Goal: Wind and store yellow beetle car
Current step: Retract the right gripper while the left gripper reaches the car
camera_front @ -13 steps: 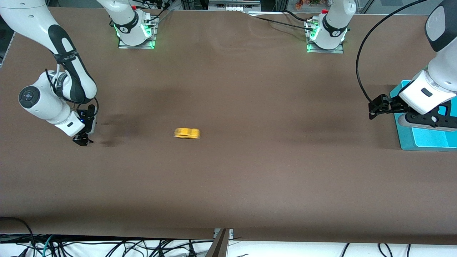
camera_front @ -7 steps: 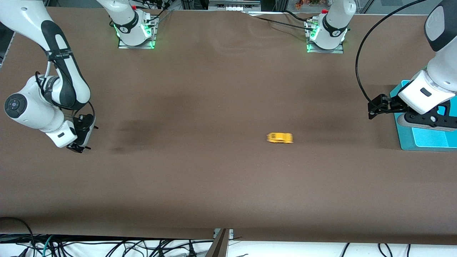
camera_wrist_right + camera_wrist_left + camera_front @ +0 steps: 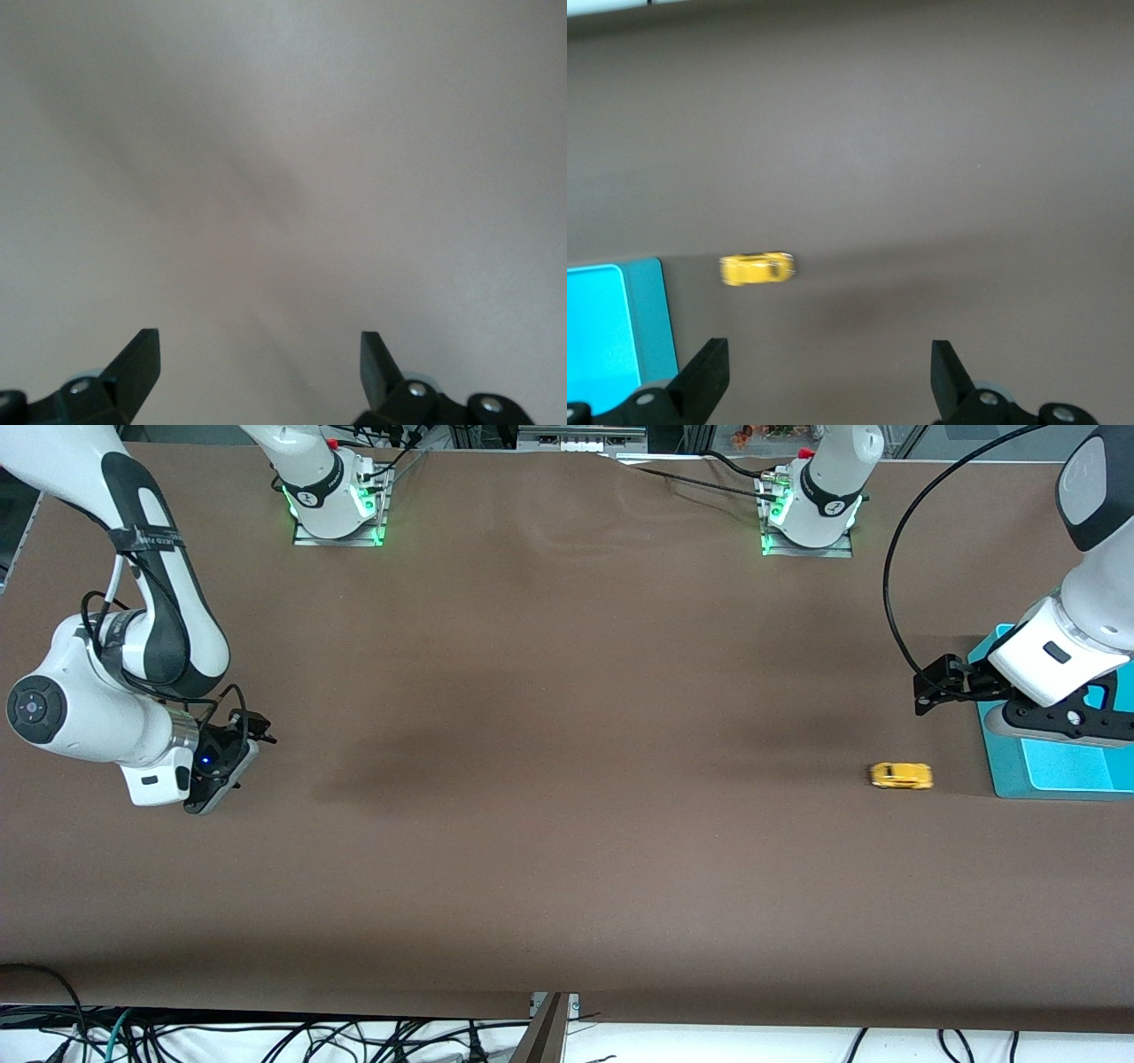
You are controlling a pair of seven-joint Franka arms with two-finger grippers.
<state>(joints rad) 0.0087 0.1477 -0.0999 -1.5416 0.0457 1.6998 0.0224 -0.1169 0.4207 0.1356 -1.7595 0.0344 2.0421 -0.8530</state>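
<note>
Brown table [image 3: 567, 868], yellow beetle car [image 3: 901, 776] beside teal tray [image 3: 1063, 778]

A wide worktop [image 3: 567, 691] draped in dull brown cloth fills nearly the whole scene, lit evenly with soft dark shadows. Below its near edge, black cables [image 3: 266, 1036] tangle over a white floor, and a metal bracket [image 3: 549, 1027] juts up mid-edge.

The yellow beetle car [image 3: 901, 776] [image 3: 757, 269] is a tiny bright yellow toy with a rounded body, resting on its wheels on the brown table [image 3: 567, 824]. It lies lengthwise along the table, toward the left arm's end, just beside a blue tray [image 3: 1054, 779] without touching it.
</note>
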